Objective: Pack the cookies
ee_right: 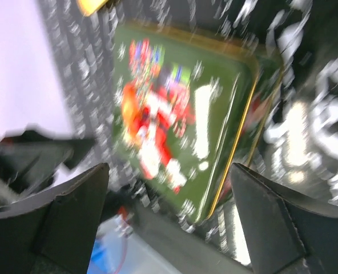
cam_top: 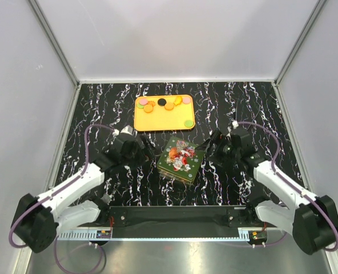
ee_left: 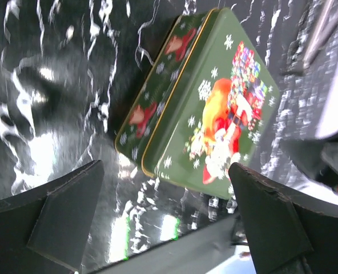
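The cookies (cam_top: 169,105) are small flat discs, orange, pink, black and green, lying on an orange tray (cam_top: 152,122) at the back middle. In front of the tray sits a closed green Christmas tin (cam_top: 179,158). My left gripper (cam_top: 148,152) is open just left of the tin, and my right gripper (cam_top: 206,145) is open just right of it. The left wrist view has the tin (ee_left: 209,108) beyond the open left gripper (ee_left: 166,197), which holds nothing. Blurred, the tin (ee_right: 180,114) shows in the right wrist view ahead of the open, empty right gripper (ee_right: 169,200).
The table (cam_top: 243,108) is black with white marbling, walled in by white panels on three sides. A black base rail (cam_top: 174,217) runs along the near edge between the arm bases. A corner of the orange tray (ee_right: 92,4) shows at the top of the right wrist view.
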Tool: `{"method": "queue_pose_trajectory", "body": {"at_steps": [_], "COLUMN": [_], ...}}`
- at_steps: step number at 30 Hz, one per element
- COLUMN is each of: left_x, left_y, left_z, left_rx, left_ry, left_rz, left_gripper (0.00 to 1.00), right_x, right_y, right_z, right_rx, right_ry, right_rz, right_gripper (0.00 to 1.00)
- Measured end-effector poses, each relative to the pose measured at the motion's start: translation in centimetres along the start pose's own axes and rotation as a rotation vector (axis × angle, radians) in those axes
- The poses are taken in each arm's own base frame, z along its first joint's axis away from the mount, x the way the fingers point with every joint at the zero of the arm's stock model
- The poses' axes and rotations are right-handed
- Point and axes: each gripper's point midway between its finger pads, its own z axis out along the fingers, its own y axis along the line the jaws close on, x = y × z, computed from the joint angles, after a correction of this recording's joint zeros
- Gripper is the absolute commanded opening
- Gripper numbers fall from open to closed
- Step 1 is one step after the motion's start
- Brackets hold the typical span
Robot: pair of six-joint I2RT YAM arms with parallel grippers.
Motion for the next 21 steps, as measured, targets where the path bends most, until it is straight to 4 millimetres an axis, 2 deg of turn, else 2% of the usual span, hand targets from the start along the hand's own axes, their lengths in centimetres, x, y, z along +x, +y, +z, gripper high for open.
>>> {"method": "queue_pose_trajectory", "body": {"at_steps": [2, 4, 9, 14, 21], "left_x": [0.9, 2.2, 5.5, 6.0, 5.8], "left_y": [0.3, 0.1, -2.4, -3.0, -3.6], "left_z": [-0.4, -0.4, 0.6, 1.7, 2.5], "left_rx": [0.017, 0.025, 0.077, 0.079, 0.098], "left_ry": [-0.001, 0.017, 0.078, 0.079, 0.067], "left_rz": [-0.057, -0.085, -0.083, -0.111, -0.134], "left_gripper": [0.99, 0.99, 0.99, 0.99, 0.99], "right_x": [-1.4, -2.9, -5.4, -5.4, -4.8], "right_y": [-0.4, -0.7, -2.6, -4.0, -3.5], "right_z": [0.7, 2.2, 6.7, 9.3, 9.8], "right_rx": [0.054, 0.107, 0.21, 0.221, 0.152], "right_ry": [-0.027, -0.03, -0.004, 0.048, 0.062], "right_rz": [-0.053, -0.109, -0.225, -0.273, -0.287], "right_gripper": [0.97, 0.98, 0.99, 0.98, 0.97]}}
